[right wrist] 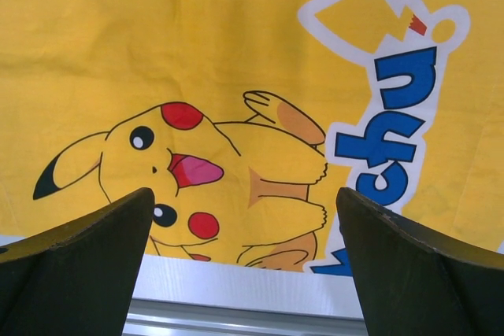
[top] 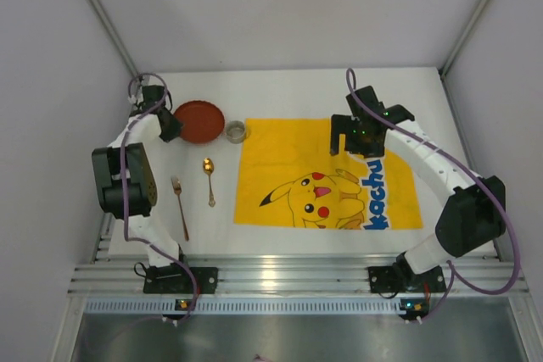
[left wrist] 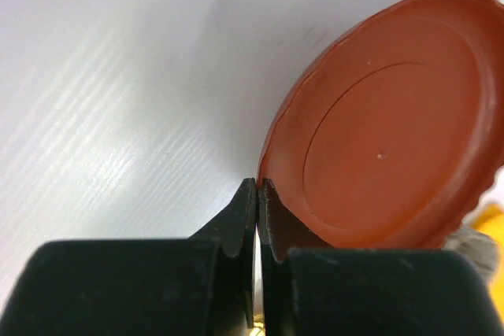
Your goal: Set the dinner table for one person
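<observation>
The white dinner table [top: 288,91] carries a yellow Pikachu mat [top: 327,184]. A red-brown plate [top: 201,119] sits at the back left, beside the mat. My left gripper [top: 172,127] is at the plate's left rim. In the left wrist view its jaws [left wrist: 258,185] are pressed together on the edge of the plate [left wrist: 394,131]. My right gripper [top: 352,140] hovers over the mat's back right part. It is open and empty, with its fingertips [right wrist: 126,218] wide apart over the mat [right wrist: 236,60].
A small metal cup [top: 236,131] stands between the plate and the mat. A gold spoon [top: 209,180] and a fork [top: 180,207] lie on the table left of the mat. Aluminium rails [top: 280,277] edge the near side. Grey walls stand on both sides.
</observation>
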Robot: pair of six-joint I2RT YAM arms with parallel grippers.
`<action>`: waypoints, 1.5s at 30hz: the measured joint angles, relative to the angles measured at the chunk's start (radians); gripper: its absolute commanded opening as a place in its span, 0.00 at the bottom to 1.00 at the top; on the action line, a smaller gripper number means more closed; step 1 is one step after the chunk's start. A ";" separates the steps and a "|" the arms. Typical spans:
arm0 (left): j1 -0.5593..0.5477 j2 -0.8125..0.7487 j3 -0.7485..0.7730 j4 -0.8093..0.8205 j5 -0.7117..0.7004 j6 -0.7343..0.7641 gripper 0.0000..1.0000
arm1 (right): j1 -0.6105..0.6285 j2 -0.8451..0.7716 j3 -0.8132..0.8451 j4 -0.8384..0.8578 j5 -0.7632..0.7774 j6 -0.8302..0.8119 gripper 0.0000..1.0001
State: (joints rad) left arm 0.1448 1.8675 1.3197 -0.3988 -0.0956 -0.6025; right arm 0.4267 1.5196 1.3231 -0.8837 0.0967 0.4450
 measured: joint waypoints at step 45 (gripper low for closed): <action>-0.790 0.170 0.257 -0.196 0.264 0.197 0.78 | -0.170 -0.327 -0.263 -0.051 0.167 0.035 1.00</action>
State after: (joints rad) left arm -0.6453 2.0373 1.5764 -0.5953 0.1680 -0.4057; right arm 0.2569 1.1927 1.0603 -0.9344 0.2638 0.4805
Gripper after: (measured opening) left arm 0.712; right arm 0.996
